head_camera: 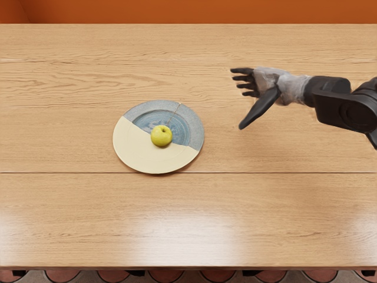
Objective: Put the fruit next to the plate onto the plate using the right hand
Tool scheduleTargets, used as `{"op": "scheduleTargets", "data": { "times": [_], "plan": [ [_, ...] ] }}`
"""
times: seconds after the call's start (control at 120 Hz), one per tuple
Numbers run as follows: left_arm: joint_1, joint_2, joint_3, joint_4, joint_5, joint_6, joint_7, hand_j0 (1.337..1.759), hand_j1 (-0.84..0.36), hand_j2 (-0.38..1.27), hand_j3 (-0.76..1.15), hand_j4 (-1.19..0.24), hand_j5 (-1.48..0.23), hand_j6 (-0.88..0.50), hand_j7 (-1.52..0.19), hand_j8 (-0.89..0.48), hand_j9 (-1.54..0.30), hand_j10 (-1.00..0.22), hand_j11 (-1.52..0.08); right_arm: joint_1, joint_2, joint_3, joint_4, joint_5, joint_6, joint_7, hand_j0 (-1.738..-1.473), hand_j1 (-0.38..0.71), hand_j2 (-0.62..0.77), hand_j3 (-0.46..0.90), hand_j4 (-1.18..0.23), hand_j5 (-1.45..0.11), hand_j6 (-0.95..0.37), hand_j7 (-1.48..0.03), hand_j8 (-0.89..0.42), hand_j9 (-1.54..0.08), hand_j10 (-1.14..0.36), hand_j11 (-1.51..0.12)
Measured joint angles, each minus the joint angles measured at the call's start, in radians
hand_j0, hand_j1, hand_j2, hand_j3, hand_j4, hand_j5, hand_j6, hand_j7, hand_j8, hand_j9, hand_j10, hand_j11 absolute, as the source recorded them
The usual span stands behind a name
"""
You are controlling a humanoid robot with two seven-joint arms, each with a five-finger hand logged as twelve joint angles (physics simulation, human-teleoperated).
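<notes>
A small yellow-green apple (161, 135) rests on the plate (140, 155), near its middle. The round plate is half cream, half blue-grey, and lies left of the table's centre. My right hand (250, 94) hovers to the right of the plate, well apart from it. Its dark fingers are spread and hold nothing, with the thumb pointing down and to the left. The right arm comes in from the right edge. No left arm shows.
The wooden table (188, 206) fills the view, its front edge near the bottom. An orange wall (188, 10) runs behind the far edge.
</notes>
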Motion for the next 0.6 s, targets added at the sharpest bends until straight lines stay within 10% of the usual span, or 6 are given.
{"op": "scheduleTargets", "data": {
  "times": [0.333,0.6],
  "plan": [
    [0.0,0.0,0.0,-0.004,0.0,0.0,0.0,1.658,0.33,0.0,0.0,-0.02,-0.02,-0.02,-0.02,-0.02,-0.02,-0.02,-0.02,-0.39,-0.078,0.483,-0.05,0.424,0.306,0.0,-1.658,-0.35,0.0,0.0,0.0,0.0,0.0,0.0,0.0,0.0,0.0,0.0],
    [0.008,0.0,-0.003,-0.043,0.0,-0.001,0.001,1.658,0.33,0.0,0.0,-0.02,-0.02,-0.02,-0.02,-0.02,-0.02,-0.02,-0.02,-0.465,-0.1,0.527,-0.053,0.521,0.318,0.0,-1.658,-0.35,0.0,0.0,0.0,0.0,0.0,0.0,0.0,0.0,0.0,0.0]
  ]
}}
